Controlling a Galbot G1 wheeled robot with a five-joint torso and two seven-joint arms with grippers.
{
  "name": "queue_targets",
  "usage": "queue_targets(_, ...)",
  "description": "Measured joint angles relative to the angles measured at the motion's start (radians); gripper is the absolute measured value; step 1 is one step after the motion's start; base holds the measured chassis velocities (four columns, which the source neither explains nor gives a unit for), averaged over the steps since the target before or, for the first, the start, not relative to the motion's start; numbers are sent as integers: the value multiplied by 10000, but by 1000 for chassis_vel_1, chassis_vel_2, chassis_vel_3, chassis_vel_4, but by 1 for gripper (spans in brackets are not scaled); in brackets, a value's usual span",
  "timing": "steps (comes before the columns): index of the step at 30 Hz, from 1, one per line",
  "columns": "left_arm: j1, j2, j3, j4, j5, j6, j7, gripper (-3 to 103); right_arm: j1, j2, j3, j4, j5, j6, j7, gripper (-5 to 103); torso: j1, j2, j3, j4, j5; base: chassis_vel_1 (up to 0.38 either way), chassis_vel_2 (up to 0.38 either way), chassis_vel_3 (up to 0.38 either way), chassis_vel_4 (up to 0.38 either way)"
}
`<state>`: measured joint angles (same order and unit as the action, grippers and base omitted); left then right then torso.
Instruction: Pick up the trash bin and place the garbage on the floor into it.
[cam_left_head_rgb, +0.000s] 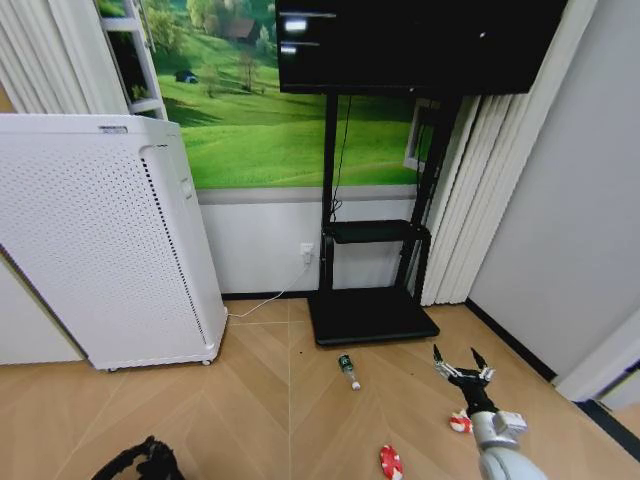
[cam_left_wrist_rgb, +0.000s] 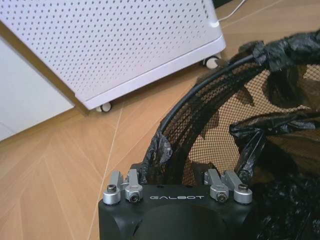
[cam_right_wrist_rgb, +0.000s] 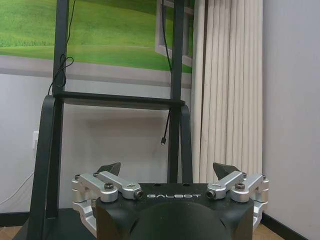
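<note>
The trash bin (cam_left_wrist_rgb: 210, 115), black mesh with a black bag liner, hangs tilted over the wooden floor. Its rim runs down into my left gripper (cam_left_wrist_rgb: 172, 172), which is closing on it. In the head view the trash bin (cam_left_head_rgb: 140, 462) shows at the bottom left. The garbage lies on the floor: a small clear bottle with a green label (cam_left_head_rgb: 348, 371), a red-and-white wrapper (cam_left_head_rgb: 390, 462), and a second red-and-white piece (cam_left_head_rgb: 459, 424) partly behind my right arm. My right gripper (cam_left_head_rgb: 462, 362) (cam_right_wrist_rgb: 167, 170) hovers open and empty above the floor, to the right of the bottle.
A tall white perforated appliance on casters (cam_left_head_rgb: 110, 240) (cam_left_wrist_rgb: 125, 45) stands at the left. A black TV stand (cam_left_head_rgb: 370, 315) with a flat base sits against the wall ahead, with curtains (cam_left_head_rgb: 480, 190) beside it. A white cable (cam_left_head_rgb: 270, 300) runs along the floor.
</note>
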<state>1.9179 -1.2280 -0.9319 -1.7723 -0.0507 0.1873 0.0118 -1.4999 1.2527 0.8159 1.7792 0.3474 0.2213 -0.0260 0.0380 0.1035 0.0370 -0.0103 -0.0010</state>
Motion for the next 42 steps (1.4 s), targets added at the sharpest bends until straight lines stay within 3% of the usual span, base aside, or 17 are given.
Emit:
queue_targets(5,-87,-145,266,-497,67,-69,-38,45,0,9,1,-9,-34,10,1,100,2,-4,3,-9,-34,0,0,0,0)
queue_targets(8,-116,-202,422,-1265,72,-1,-119,31,-2,29,0,-16,-103,13,5,100,4,-6,4,-10,-6,0,0,0,0)
queue_targets(11,-99,-181,423,-1436,73,3,-140,26,-6,30,0,-16,-111,14,6,100,4,-6,3,-7,-2,0,0,0,0)
queue_targets(14,-9,-4,326,-1905,2,2,-190,10,-15,29,15,-33,-128,26,8,100,3,-6,1,-6,5,0,0,0,0)
queue_targets(19,47,151,215,-2374,-119,-14,-255,0,-12,32,16,-39,-149,32,11,100,3,-4,1,-6,9,0,0,0,0)
queue_targets(29,175,147,212,-2864,-46,-188,-340,0,-50,50,43,-4,-183,62,28,100,2,-2,0,-6,10,0,0,0,0)
queue_targets(32,327,53,255,-2920,-76,-110,-707,-3,-67,35,75,5,-157,65,31,100,1,-1,0,-6,10,0,0,0,0)
queue_targets(33,376,18,272,-2949,-263,80,-1118,1,-73,25,92,5,-143,69,32,100,1,-1,0,-4,10,0,0,0,0)
queue_targets(34,376,18,272,-2949,-263,80,-1118,1,-73,25,92,5,-143,69,32,100,1,-1,0,-4,10,0,0,0,0)
queue_targets(36,343,10,289,-3020,-938,630,-1943,11,-80,27,91,-29,-144,96,29,100,1,-1,0,-6,10,0,0,0,0)
queue_targets(40,324,44,281,-3157,-1511,1132,-2233,22,-79,41,72,-35,-147,98,25,100,1,-1,0,-6,10,0,0,0,0)
queue_targets(42,230,140,137,-3212,-1915,1608,-2276,33,-47,40,52,-83,-152,98,14,100,1,-1,0,-6,10,0,0,0,0)
